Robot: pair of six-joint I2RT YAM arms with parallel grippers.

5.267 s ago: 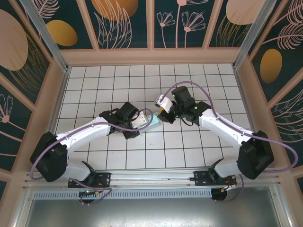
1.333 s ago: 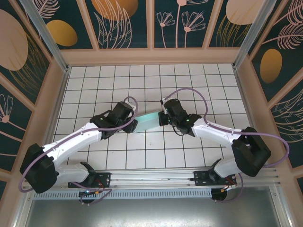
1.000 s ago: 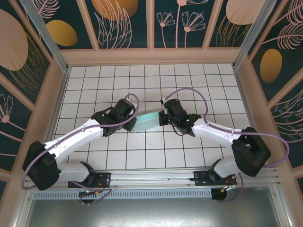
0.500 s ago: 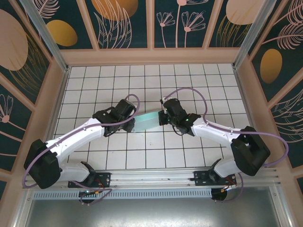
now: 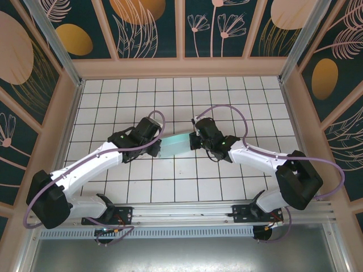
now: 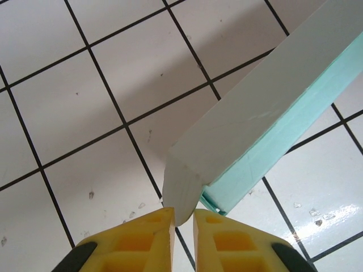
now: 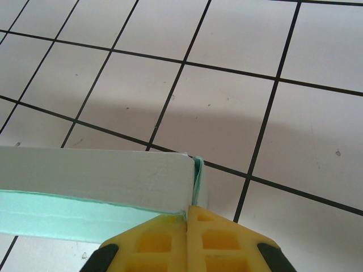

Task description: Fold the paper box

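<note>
The paper box [image 5: 177, 145] hangs between my grippers, the left gripper [image 6: 182, 218] still part open around its end flap and the right gripper [image 7: 188, 212] clamped on the other end; I think tucking that flap in gently comes next.

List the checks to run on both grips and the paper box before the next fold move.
1. Right gripper on the paper box: jaws shut on the right end edge. Ok.
2. Left gripper on the end flap: flap tip sits in the narrow gap and the fingers are not yet shut on it. Not ok yet.
3. Box clear of the tiled table: its shadow falls offset on the tiles, so it looks raised. Ok.
4. Long wall straight, with no visible crush. Ok.
5. Inner flaps tucked: hidden. Cannot tell.
6. Purple cables arc away from the box. Ok.
</note>
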